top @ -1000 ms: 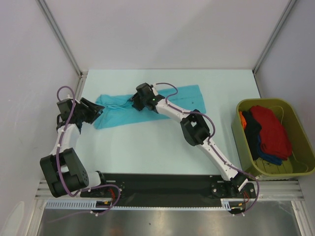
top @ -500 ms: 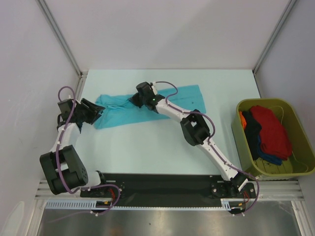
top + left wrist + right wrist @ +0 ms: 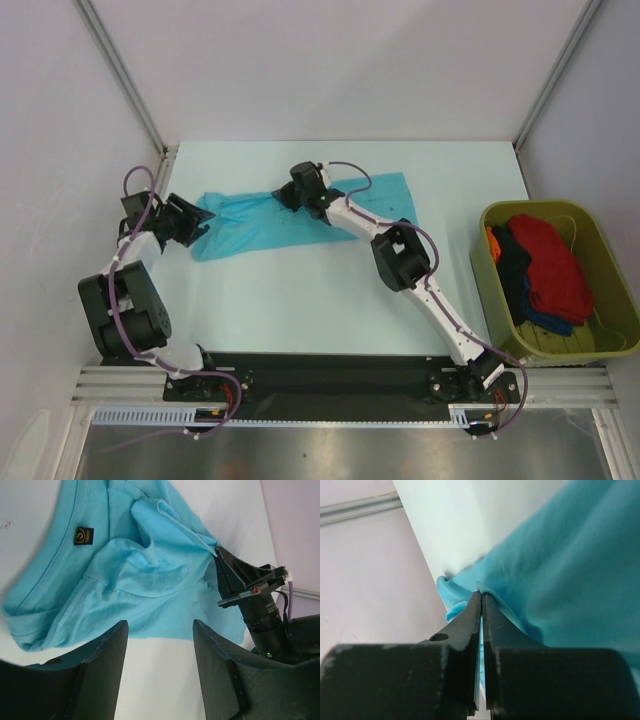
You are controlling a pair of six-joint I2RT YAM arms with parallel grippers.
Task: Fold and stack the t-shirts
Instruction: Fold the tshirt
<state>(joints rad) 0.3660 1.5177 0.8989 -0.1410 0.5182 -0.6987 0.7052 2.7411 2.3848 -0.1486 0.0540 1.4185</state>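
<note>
A pale mint-white flat surface is closed in on three sides by plain white panel walls, which meet at slanting grey metal corner posts. A black mounting plate and a ribbed aluminium rail line its near edge. The light is soft and even.

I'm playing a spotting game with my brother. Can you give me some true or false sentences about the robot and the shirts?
1. The right gripper is shut on a fold of the turquoise t-shirt. True.
2. The left gripper is squeezing that shirt too. False: it is open and holds nothing.
3. A red t-shirt lies in the olive-green tub. True.
4. The turquoise t-shirt is folded up inside the tub. False: it lies spread and rumpled on the table.
</note>
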